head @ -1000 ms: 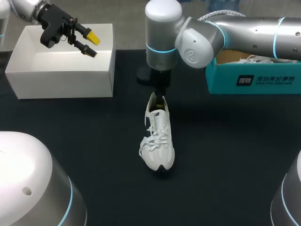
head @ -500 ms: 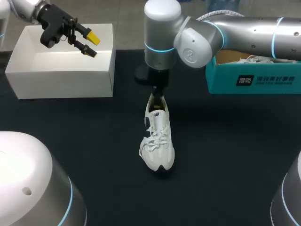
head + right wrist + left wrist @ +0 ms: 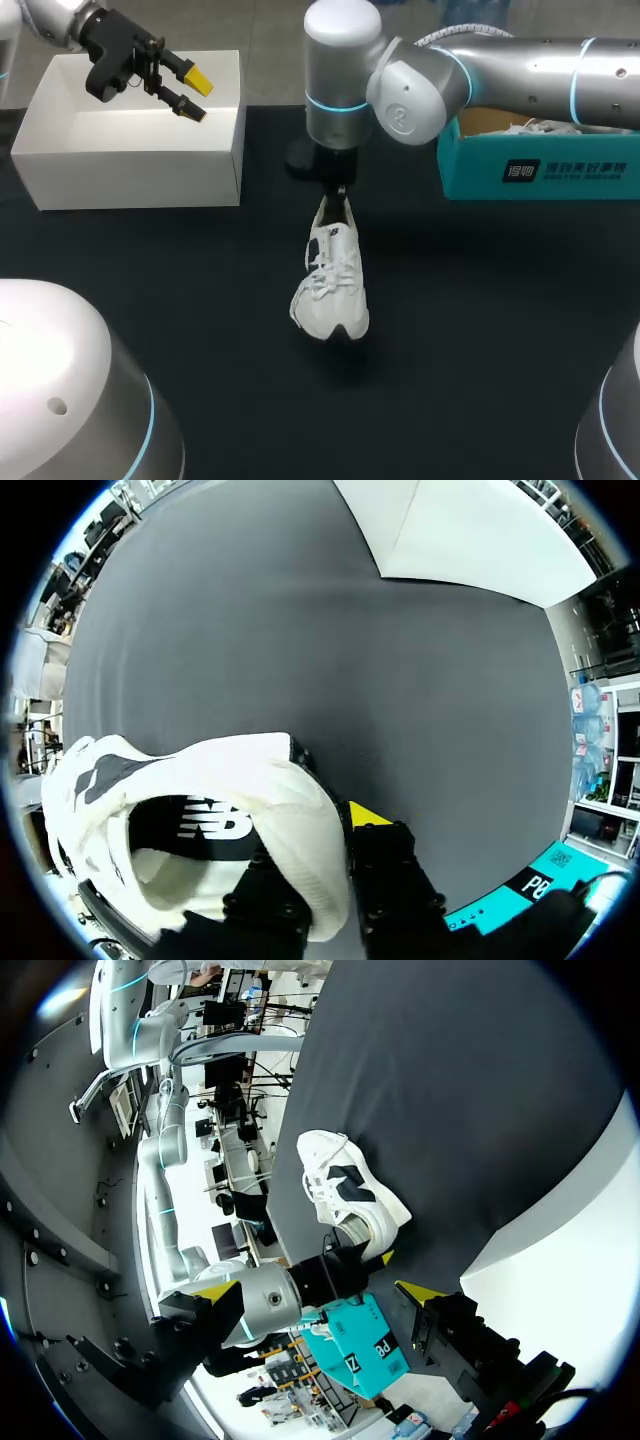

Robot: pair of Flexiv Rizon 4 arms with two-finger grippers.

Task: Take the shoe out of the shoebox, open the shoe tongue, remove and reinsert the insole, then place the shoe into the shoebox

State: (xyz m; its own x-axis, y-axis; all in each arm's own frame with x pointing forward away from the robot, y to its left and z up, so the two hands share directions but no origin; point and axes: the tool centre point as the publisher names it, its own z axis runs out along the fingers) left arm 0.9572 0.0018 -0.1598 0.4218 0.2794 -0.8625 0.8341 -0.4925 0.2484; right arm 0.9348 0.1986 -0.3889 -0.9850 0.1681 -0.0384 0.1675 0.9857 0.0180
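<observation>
A white shoe (image 3: 330,285) with loose laces lies mid-table on the black mat, toe toward the front edge. My right gripper (image 3: 337,196) comes down at its heel and is shut on the heel collar. In the right wrist view one finger sits inside the shoe (image 3: 200,820) and the yellow-tipped finger (image 3: 368,814) presses the heel from outside. The teal shoebox (image 3: 540,165) stands at the far right behind my right arm. My left gripper (image 3: 190,90) hangs open and empty above the white box (image 3: 130,160) at the far left. The left wrist view shows the shoe (image 3: 345,1190) ahead of the open left gripper (image 3: 318,1295).
The white box's wall (image 3: 570,1240) lies close beside my left gripper. The teal shoebox (image 3: 360,1345) holds crumpled paper. Bare black mat (image 3: 480,330) surrounds the shoe on all sides.
My right gripper has closed on the shoe's heel. The shoe has shifted a little toward the far side, its toe drawn back from the front. The left arm has not moved.
</observation>
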